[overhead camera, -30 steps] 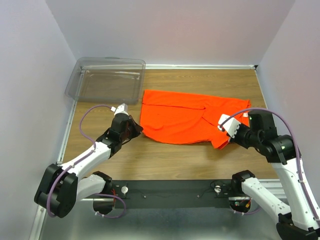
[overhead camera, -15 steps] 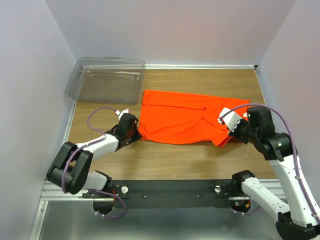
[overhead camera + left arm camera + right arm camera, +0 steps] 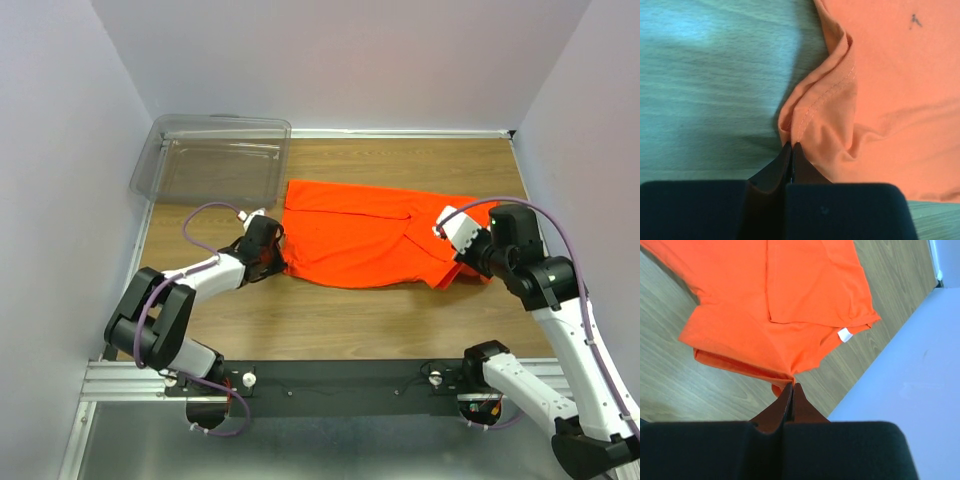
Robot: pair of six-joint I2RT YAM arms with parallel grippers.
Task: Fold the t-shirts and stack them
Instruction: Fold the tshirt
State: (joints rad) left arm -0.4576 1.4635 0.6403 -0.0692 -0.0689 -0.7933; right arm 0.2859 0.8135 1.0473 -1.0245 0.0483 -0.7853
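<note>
t-shirt [image 3: 365, 240] partly lifted off table [image 3: 350, 320] | clear bin [image 3: 215, 160] beside its far-left corner

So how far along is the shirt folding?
Partly. The bright orange short-sleeved t-shirt already lies folded over into a band on the wooden table. In hand: the left gripper and right gripper each pinch a near corner. Left: further folds and stacking; only one shirt shows.

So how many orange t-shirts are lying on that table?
1. The orange t-shirt lies partly folded, just right of the clear tray. Its folds could hide a second one, but none shows.
</note>
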